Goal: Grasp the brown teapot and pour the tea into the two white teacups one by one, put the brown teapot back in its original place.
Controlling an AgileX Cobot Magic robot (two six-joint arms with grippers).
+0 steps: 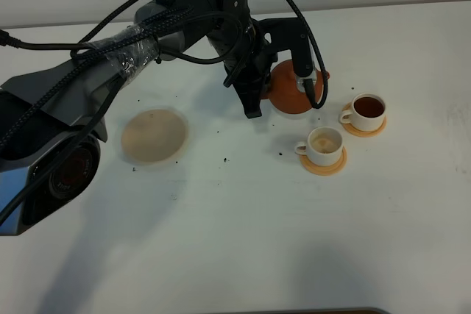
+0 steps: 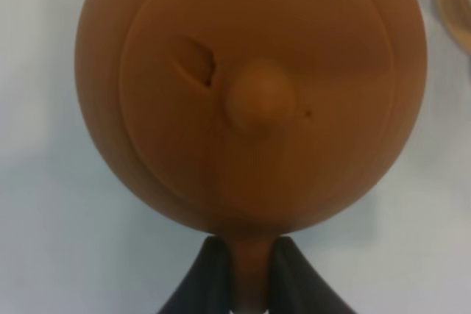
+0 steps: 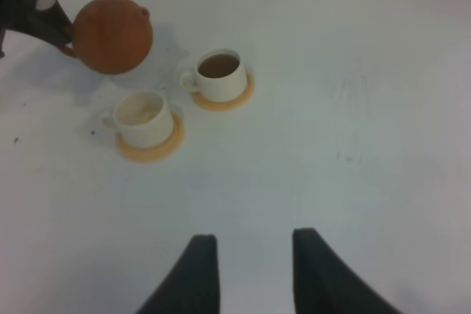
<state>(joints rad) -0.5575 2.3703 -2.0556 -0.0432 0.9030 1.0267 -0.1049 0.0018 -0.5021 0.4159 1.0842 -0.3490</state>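
Your left claw (image 2: 250,284) is clamped on the handle of the teapot (image 1: 291,93), which looks lifted off the table (image 1: 235,240) just beside the two cups. The right claw (image 3: 254,277) stands apart, holding nothing. The far cup (image 1: 368,108) looks full and the near cup (image 1: 324,143) unfilled, so bring the spout over the near one and tilt slowly, low over its rim, to spare the coaster (image 1: 324,166).

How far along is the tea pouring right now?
Done: the farther teacup holds dark tea. In hand: the left gripper is shut on the handle of the brown teapot, holding it beside the cups. Left: the nearer teacup shows no dark tea yet, and the teapot must go back on the beige saucer, which is bare.
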